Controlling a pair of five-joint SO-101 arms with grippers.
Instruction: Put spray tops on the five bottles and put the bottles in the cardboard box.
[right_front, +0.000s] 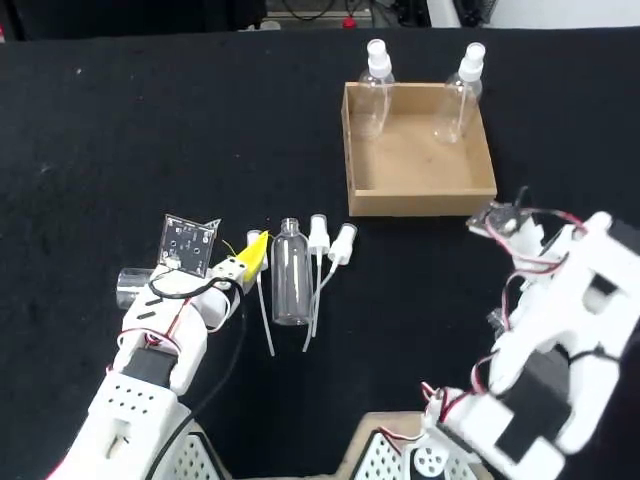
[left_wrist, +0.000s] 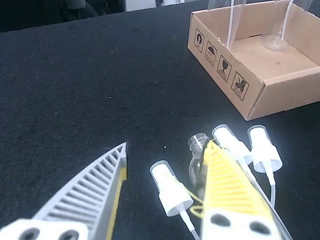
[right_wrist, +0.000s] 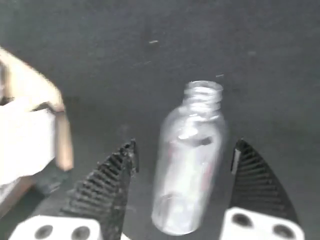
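Capless bottle (right_wrist: 189, 165) midway within the right pincer (right_wrist: 186, 146) (spread wide)

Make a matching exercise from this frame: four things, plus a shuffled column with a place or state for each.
Things:
1. capped bottles
2. cardboard box
3. left gripper
4. right gripper

Place or state:
A. open, a topless bottle between its fingers
B. standing inside the box at its far wall
C. open, a loose spray top between its fingers
D. brown, open at the top

Pairs: 1-B, 2-D, 3-C, 4-A
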